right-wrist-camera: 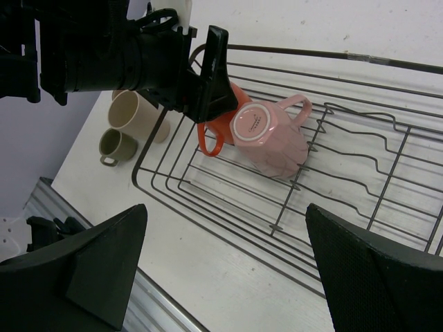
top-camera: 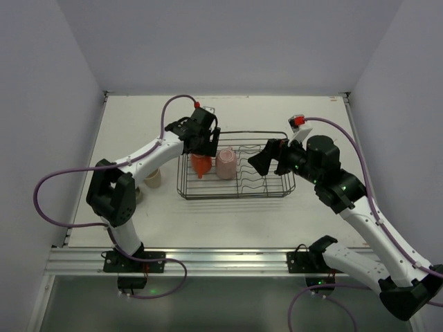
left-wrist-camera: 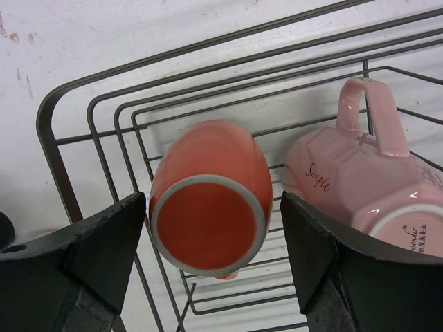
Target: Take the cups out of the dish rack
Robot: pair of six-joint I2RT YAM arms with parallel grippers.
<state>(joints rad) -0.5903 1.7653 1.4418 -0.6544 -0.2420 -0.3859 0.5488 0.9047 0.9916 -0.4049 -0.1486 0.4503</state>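
Note:
The black wire dish rack holds an orange cup and a pink cup at its left end, both tipped over. My left gripper is open right over the orange cup. In the left wrist view its fingers stand on either side of the orange cup's base, with the pink cup to the right. My right gripper hovers open and empty over the rack's middle. A cream-beige cup and an olive-grey cup stand on the table left of the rack.
The rack's wavy dividers fill only a section just right of its middle. The table's near edge has a metal rail. Grey walls close in the table on three sides. The cream-beige cup stands close to the left arm's forearm.

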